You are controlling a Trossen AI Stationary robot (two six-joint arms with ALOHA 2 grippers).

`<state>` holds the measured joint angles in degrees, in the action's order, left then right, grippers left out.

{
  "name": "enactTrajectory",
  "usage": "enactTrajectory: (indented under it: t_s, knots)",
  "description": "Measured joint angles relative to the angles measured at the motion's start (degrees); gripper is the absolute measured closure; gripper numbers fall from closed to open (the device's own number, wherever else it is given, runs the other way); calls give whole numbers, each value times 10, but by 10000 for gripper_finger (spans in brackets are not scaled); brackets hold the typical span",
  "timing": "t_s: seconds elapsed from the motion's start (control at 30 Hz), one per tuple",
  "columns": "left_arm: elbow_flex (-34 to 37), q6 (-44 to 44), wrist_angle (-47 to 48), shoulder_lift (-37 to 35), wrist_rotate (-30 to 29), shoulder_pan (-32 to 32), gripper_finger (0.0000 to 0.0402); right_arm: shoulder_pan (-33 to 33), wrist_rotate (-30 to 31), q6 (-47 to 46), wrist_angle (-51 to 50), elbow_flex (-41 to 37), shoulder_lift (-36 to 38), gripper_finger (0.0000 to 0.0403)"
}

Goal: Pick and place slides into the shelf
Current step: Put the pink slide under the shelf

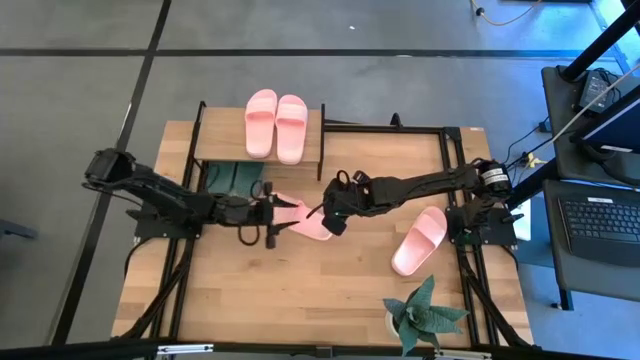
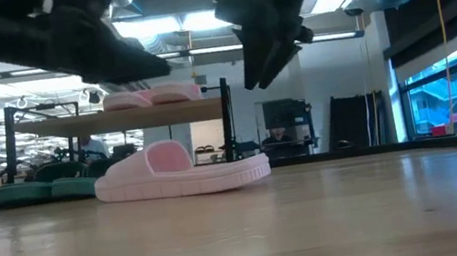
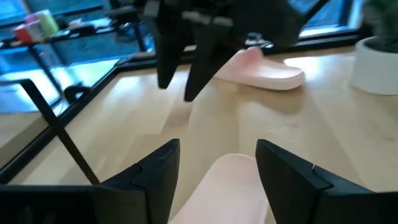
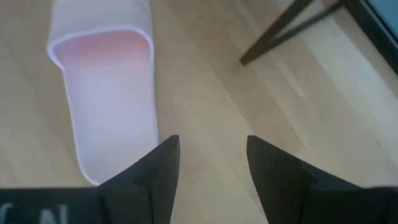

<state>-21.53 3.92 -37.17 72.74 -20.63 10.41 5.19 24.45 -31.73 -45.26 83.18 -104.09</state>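
Note:
One light pink slide lies flat on its sole mid-table, also in the low view. My left gripper hangs open well above one end of it, a finger on either side, not touching. My right gripper is open too, raised above the slide's other end. A second pink slide lies toward the table's right. The shelf stands at the far edge with a pink pair on its plank top and dark green slides on the table underneath.
A potted plant in a white pot stands at the near right corner. The shelf's thin black legs rise close behind the two grippers. Bare wood stretches across the near half of the table.

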Motion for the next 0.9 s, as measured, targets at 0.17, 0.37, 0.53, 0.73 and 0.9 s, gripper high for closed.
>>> enactTrajectory:
  t_s: [0.17,0.37,0.53,0.73,0.9]
  knots:
    - [-44,-23,6,76,-47,0,198,0,0,-8,-4,0,0,214]
    - [-73,-94,8,145,-34,0,198,0,0,-8,-5,0,0,214]
    - [-78,-156,30,174,-60,-4,198,0,0,-7,-5,0,0,214]
    - [-78,-231,38,200,-64,9,198,0,0,5,-6,0,-1,214]
    - [-78,-265,73,214,-76,24,198,0,0,6,-6,0,-1,214]
